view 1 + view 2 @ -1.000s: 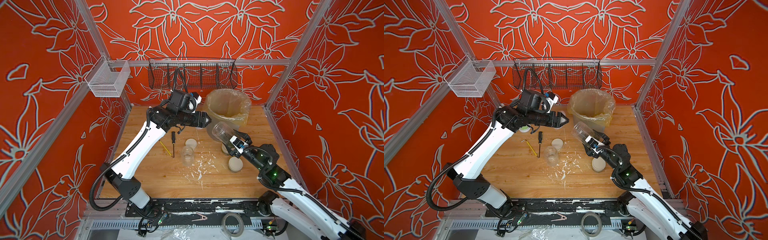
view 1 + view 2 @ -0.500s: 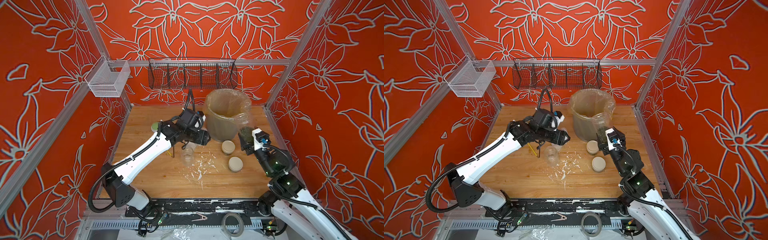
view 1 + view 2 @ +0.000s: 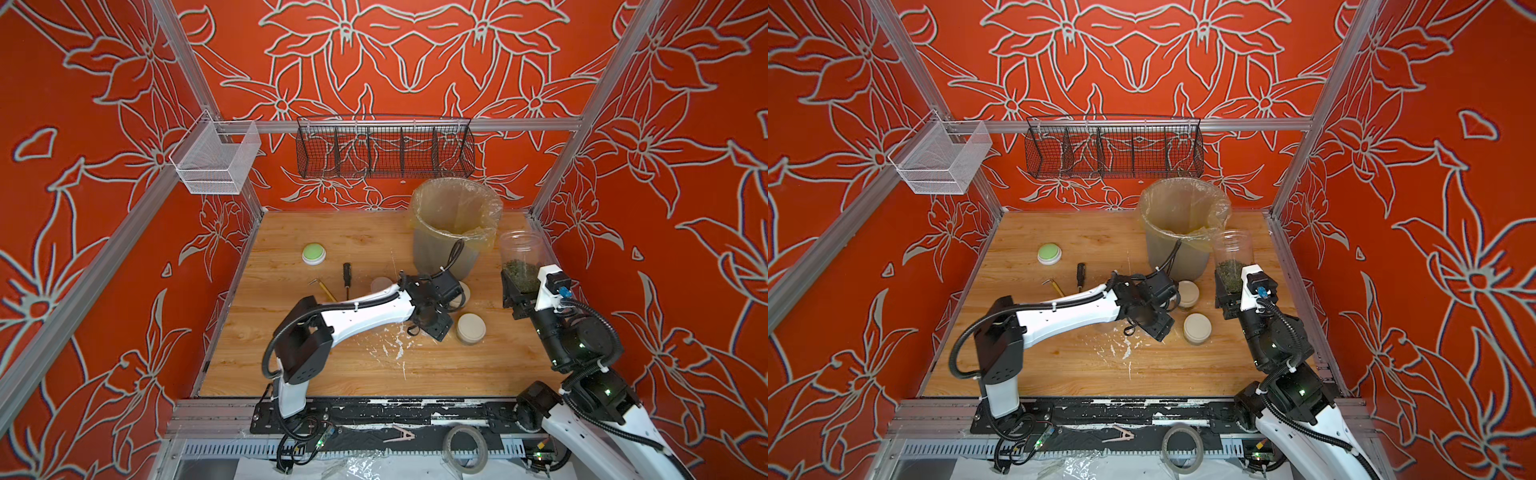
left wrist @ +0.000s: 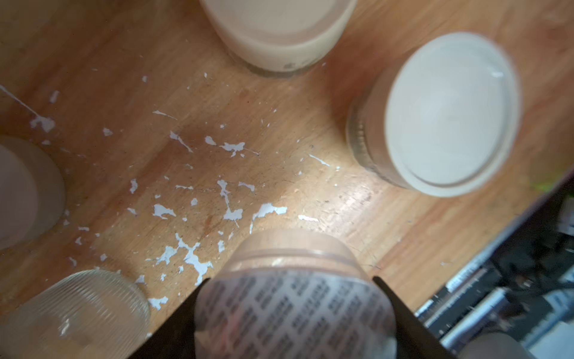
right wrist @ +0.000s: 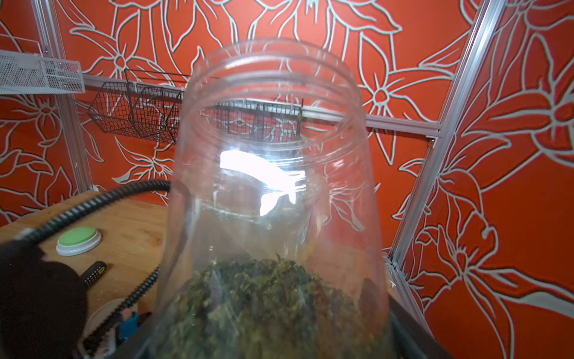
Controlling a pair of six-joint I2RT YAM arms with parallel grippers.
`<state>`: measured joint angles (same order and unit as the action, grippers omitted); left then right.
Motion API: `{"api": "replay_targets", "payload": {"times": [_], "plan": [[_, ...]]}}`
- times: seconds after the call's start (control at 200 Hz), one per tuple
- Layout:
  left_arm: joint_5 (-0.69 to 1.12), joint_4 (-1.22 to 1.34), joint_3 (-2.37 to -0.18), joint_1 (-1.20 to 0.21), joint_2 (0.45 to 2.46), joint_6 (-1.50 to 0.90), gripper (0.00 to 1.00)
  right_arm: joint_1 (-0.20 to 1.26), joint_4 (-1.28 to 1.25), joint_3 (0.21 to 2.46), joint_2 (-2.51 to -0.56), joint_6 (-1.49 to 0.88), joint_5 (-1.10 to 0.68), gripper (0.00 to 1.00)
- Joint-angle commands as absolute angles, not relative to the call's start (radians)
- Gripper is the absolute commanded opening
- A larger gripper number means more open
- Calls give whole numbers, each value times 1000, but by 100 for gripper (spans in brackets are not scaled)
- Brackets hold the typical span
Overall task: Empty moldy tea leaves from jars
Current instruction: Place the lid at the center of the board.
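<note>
Top views: jar (image 3: 521, 247), tilted by bin (image 3: 440, 253) a second ago, now upright at bin's 4 o'clock, clamped low in right gripper (image 3: 519, 291). Moldy tea leaves (image 3: 1229, 272) still inside, so emptying judged unfinished. Left gripper (image 3: 434, 328) lowering toward table (image 3: 336, 258), bin's 6 o'clock.
Left wrist: jaws closed on dotted lid (image 4: 292, 307); capped jars (image 4: 450, 115) beyond.
Right wrist: mouth uncapped, leaves heaped at bottom.
</note>
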<state>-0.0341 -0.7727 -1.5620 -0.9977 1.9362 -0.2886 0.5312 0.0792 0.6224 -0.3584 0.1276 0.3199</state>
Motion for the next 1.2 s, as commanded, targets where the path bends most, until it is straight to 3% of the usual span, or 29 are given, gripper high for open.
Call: {"api": "replay_targets", "payload": {"times": [0.0,0.47,0.676,0.736,1.196], "plan": [[-95,-781,-1577,-1014,1980,-301,74,532,78,659,-348,105,328,42],[-151,-657,-1486,-1015,2085,-328,80,532,87,665,-363,103,318,42],[-132,-636,-1467,-1015,2073,-340,97,531,84,663,-379,103,311,42],[-132,-636,-1466,-1015,2066,-340,98,532,80,661,-385,104,309,42],[-106,-624,-1470,-1014,1753,-338,99,532,106,684,-423,110,218,41]]}}
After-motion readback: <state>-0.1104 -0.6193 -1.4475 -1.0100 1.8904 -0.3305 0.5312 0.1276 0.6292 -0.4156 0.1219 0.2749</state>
